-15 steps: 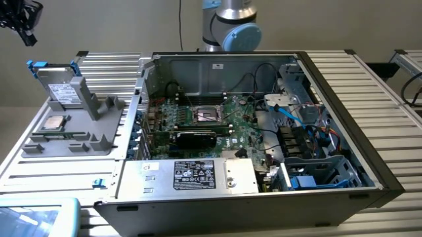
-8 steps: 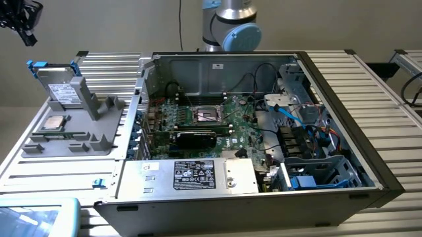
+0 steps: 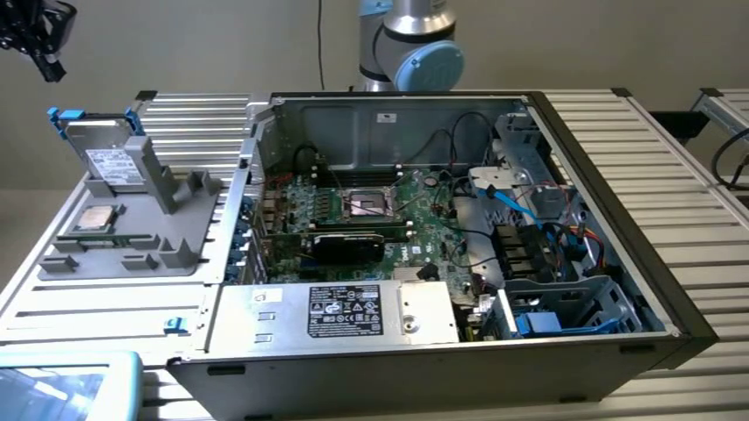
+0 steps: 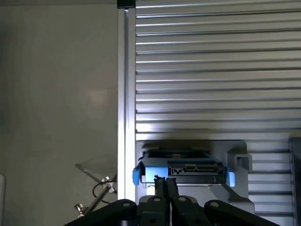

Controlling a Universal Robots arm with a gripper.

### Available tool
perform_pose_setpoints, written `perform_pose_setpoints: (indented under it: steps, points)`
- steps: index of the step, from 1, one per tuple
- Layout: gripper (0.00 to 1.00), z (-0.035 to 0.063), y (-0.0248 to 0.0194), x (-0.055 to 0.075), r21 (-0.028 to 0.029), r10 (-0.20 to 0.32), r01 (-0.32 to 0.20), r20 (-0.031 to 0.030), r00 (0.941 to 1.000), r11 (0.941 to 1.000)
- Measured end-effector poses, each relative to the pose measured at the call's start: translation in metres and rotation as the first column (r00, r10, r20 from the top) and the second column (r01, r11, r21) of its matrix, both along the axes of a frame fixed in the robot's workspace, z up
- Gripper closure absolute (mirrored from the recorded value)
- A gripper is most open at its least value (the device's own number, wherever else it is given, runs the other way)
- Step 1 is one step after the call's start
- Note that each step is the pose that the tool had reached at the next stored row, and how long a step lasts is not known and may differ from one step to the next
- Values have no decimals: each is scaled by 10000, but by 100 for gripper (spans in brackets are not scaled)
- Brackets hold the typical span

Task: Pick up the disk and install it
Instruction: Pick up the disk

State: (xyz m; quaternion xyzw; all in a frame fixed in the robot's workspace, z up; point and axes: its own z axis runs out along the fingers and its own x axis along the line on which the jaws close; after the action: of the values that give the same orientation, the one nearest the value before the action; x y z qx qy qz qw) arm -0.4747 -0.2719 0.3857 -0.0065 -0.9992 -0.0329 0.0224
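The disk (image 3: 109,151) is a silver-grey drive with a white label in a blue carrier. It stands tilted in a slot at the back of the grey holder (image 3: 153,237), on the exterior view's left. In the wrist view the disk (image 4: 183,169) is seen end-on, its connector edge facing the camera. My gripper (image 3: 49,72) hangs high above and slightly beyond the disk, well apart from it. The black fingers (image 4: 161,188) are pressed together, so the gripper (image 4: 164,182) is shut with nothing in it.
An open computer case (image 3: 620,263) lies to the exterior view's right of the holder, with motherboard (image 3: 374,210), power supply (image 3: 351,311) and a blue drive cage (image 3: 562,316). A small square processor chip (image 3: 94,217) rests on the holder. The ribbed metal table (image 3: 667,149) carries everything.
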Motion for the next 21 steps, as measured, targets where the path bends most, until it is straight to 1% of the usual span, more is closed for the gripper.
perform_pose_setpoints:
  steps: [3,5,8,11,13,16,19,21]
  points:
    - [89,-1,0,0,0,544,-544,0,9985,9985]
    - [89,0,0,0,-1,903,-903,-1,9959,9959]
    - [89,-1,0,0,-1,1455,-1455,-1,9894,9894]
    - [89,-1,0,0,-1,1993,-1993,0,9799,9799]
    - [89,-1,0,0,-1,2343,-2343,0,9722,9722]
    - [89,0,0,-1,-1,2875,-2875,-2,9578,9578]
    - [89,-1,0,0,-3,3387,-3387,5,9409,9409]
    - [89,-1,0,0,-6,3738,-3738,15,9275,9275]
